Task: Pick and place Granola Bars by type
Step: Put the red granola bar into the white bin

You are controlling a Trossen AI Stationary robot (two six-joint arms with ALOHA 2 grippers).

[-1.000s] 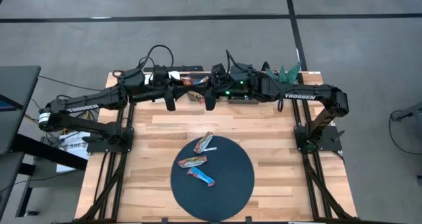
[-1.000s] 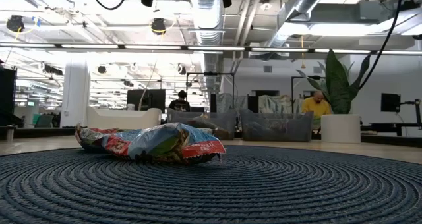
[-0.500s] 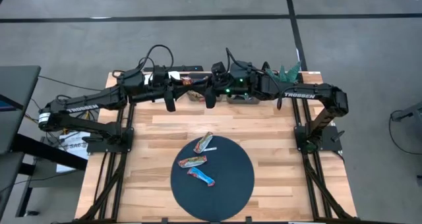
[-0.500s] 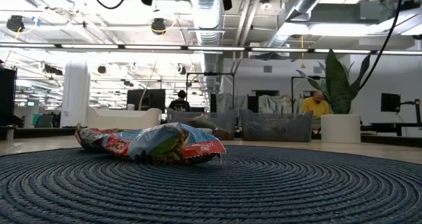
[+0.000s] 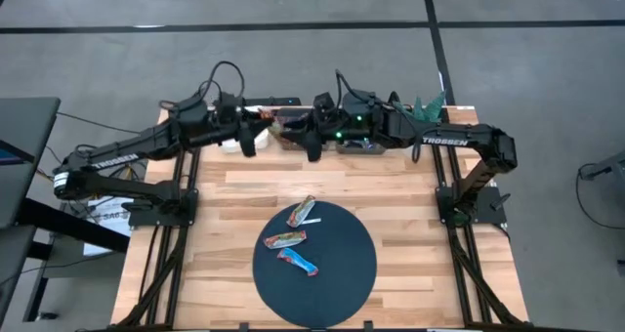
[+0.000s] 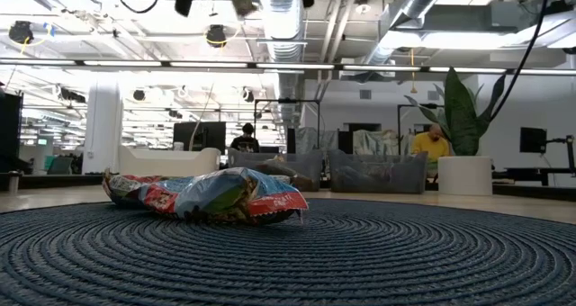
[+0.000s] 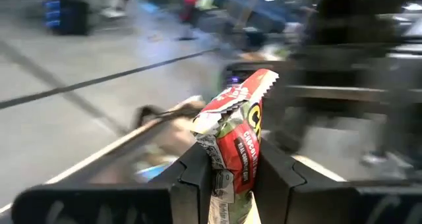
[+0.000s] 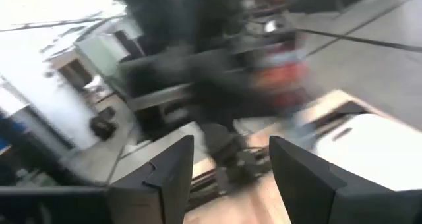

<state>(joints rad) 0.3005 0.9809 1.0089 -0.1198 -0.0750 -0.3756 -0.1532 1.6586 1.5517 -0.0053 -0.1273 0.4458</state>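
Granola Bars lie in two places. Three of them rest on the round dark mat (image 5: 337, 273) near the front of the wooden table (image 5: 391, 190), close together on the mat's left part. The silver-and-tan bar (image 5: 302, 212) sits at the mat's far edge, its long axis slanting toward the back right. The red-and-tan bar (image 5: 285, 239) lies nearly crosswise, just in front of it. The blue bar (image 5: 297, 263) slants toward the front right. In the low view the three show as one crinkled heap (image 6: 207, 196) on the woven mat.

A fourth bar, the red-and-green bar (image 7: 235, 141), stands upright between the fingers of the left gripper (image 7: 234, 184), which is clamped on its lower end; its long axis runs straight out from the fingers, serrated end outward. The left gripper (image 5: 256, 135) hangs over the table's back edge. The right gripper (image 8: 231, 174) is beside it at the back edge (image 5: 305, 135), jaws partly open with nothing between them.
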